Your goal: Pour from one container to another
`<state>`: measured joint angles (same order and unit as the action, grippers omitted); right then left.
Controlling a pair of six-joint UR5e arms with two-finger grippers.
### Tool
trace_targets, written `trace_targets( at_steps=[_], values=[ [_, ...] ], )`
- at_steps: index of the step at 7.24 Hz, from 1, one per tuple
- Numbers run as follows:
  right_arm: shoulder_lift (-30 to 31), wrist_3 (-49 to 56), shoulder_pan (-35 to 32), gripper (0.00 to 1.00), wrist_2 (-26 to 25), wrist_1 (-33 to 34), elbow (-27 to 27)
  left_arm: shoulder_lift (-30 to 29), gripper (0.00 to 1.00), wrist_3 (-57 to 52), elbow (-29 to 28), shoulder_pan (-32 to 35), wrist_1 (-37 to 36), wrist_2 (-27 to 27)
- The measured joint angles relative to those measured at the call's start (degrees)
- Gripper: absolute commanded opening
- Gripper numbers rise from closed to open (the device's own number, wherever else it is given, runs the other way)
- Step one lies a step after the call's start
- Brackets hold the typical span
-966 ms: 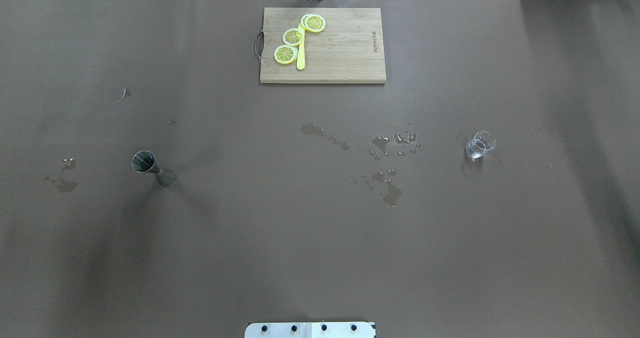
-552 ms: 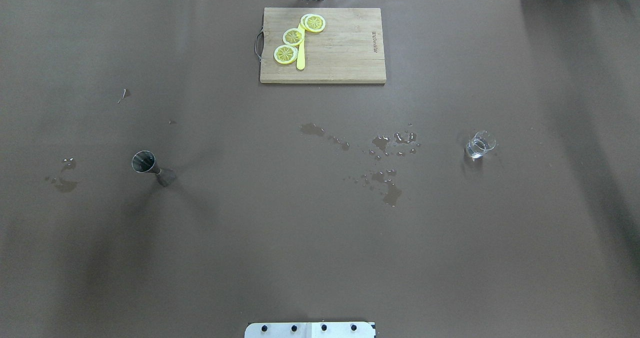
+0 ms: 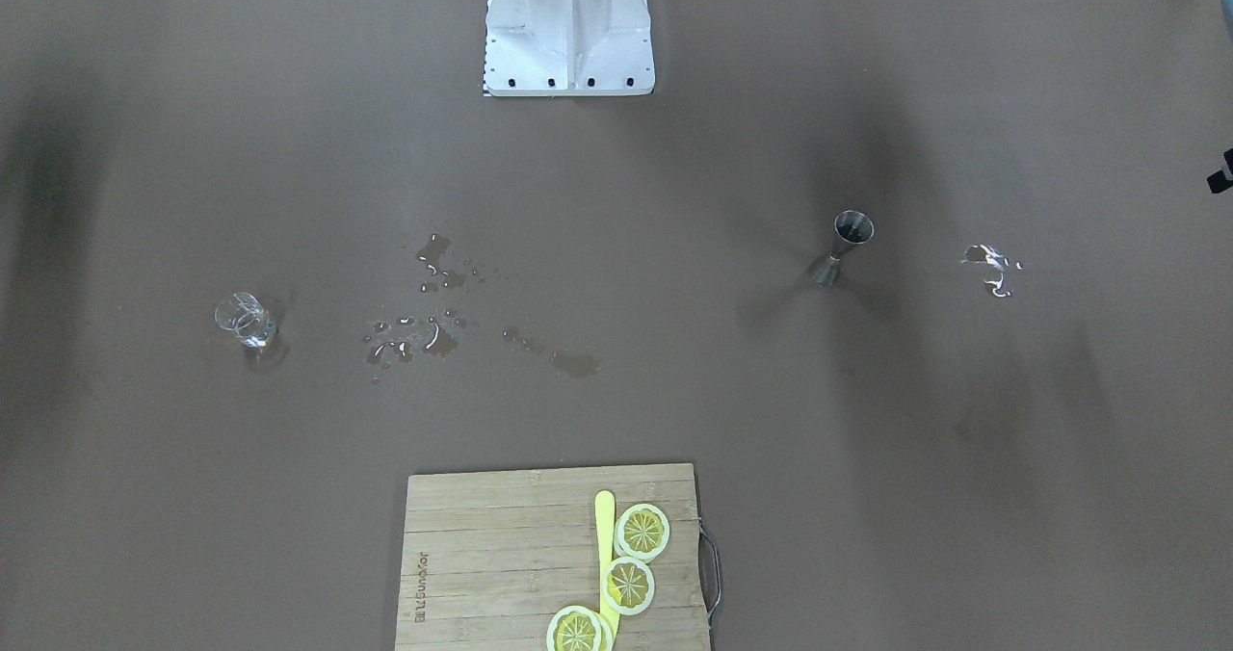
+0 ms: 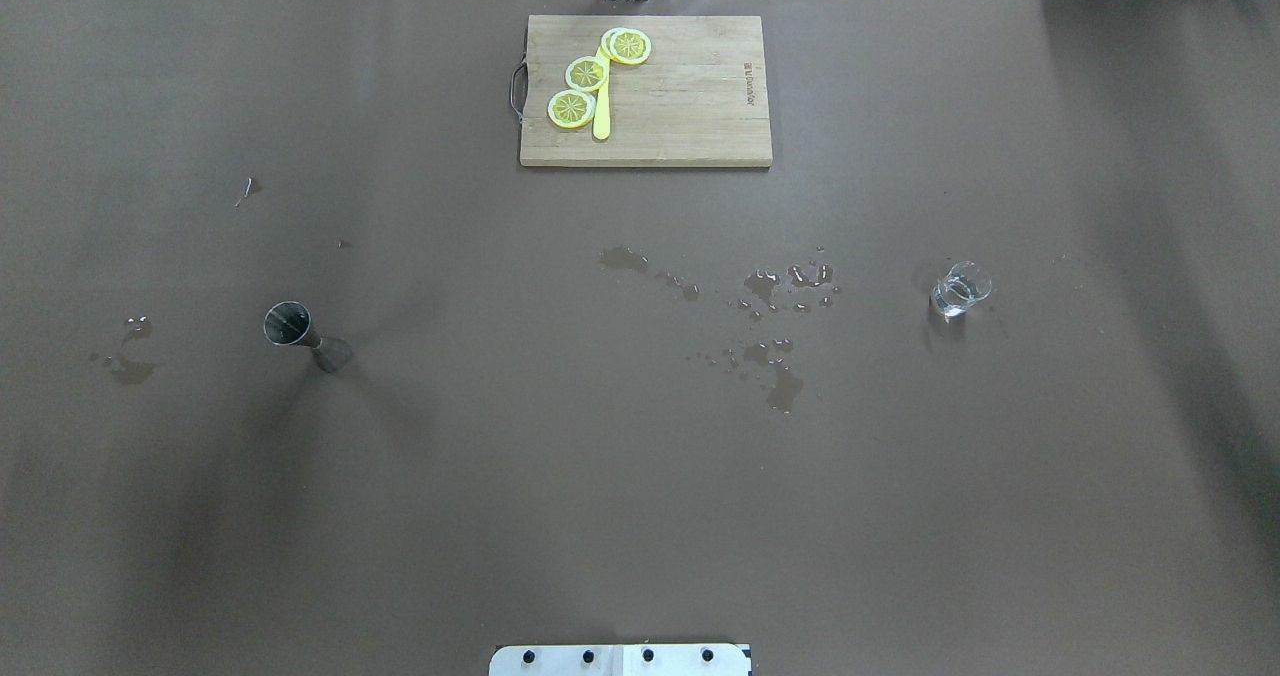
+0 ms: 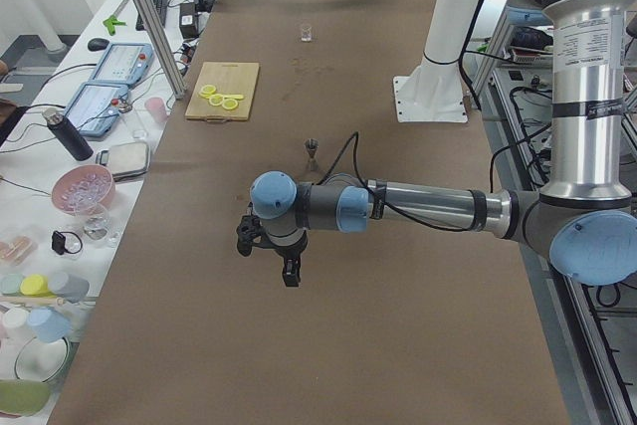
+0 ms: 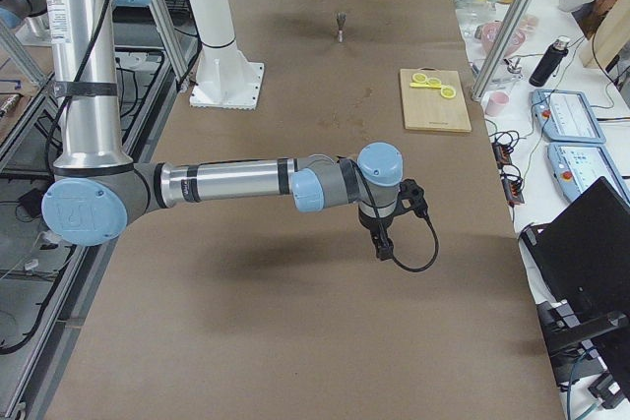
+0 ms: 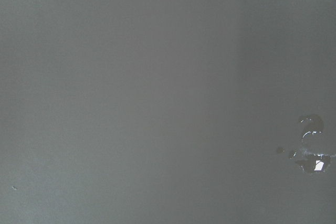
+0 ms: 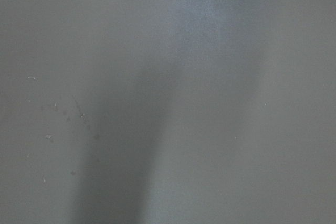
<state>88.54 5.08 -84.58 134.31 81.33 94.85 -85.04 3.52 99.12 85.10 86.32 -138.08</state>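
Seen from the robot base [image 4: 620, 659], the jigger [image 4: 303, 335] stands at ten o'clock and the tumbler [image 4: 960, 290] at two, upright. The tumbler is probably light, slick, breakable glass, so clasp its walls mid-height. I cannot tell how far the left gripper [image 5: 269, 256] or right gripper [image 6: 384, 243] is open.

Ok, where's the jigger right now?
In the overhead view the jigger stands upright on the robot's left side, a small puddle left of it, the tumbler far right.

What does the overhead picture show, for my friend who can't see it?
A clear glass tumbler stands on the right of a brown table and a metal jigger on the left, with spilled drops between them. A wooden cutting board with lemon slices lies at the far edge.
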Motion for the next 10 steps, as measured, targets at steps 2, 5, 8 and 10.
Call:
trace_targets(
  at_steps=[2,5,8,10],
  values=[
    [-0.1,-0.02,0.52,1.0,3.09,-5.31,0.22,-0.03,0.99,-0.03,0.01,-0.02,0.04,-0.06],
    [-0.37,0.09,3.57,1.0,6.95,-17.05,0.41,0.02,0.99,-0.02,-0.22,0.05,0.0,-0.07],
    [-0.9,0.03,6.11,0.99,7.27,-25.9,0.45,0.05,0.99,-0.02,-0.3,0.06,-0.01,-0.08],
    [-0.86,-0.18,8.67,0.99,7.26,-35.63,-1.37,0.06,0.99,-0.06,-0.1,0.06,-0.01,-0.09]
  ],
)
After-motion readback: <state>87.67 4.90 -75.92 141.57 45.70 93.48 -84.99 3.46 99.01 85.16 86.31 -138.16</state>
